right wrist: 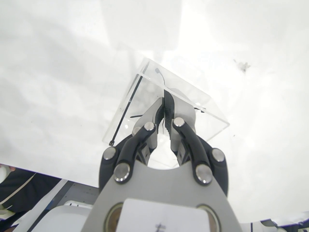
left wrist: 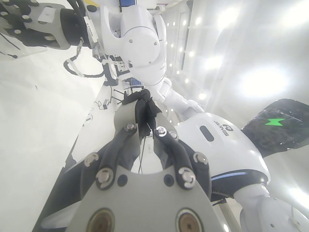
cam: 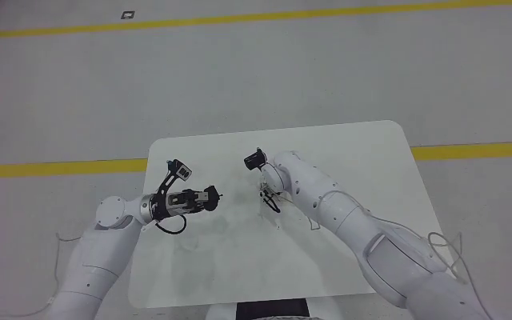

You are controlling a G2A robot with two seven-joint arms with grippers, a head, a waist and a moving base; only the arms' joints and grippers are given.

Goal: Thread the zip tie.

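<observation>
Logging near to far; left gripper (left wrist: 144, 105) sat near-left over the table (cam: 360, 160), fingers clenched on a thin black strand (left wrist: 142, 150), probably a tie's tail, trailing back between them; right gripper (right wrist: 165, 102) was just to its right and apart from it, fingers pinched on the zip tie (right wrist: 161, 74) above a clear block (right wrist: 205, 117); that tie's head curved out beyond the fingertips, over the block; second tie (right wrist: 125, 111) lay straight along one edge of the block, unlooped. Judgement: grasps were made, threading was not finished; could not tell whether any tail had entered a head; aligning tail to head, feeding and pulling through remained.
</observation>
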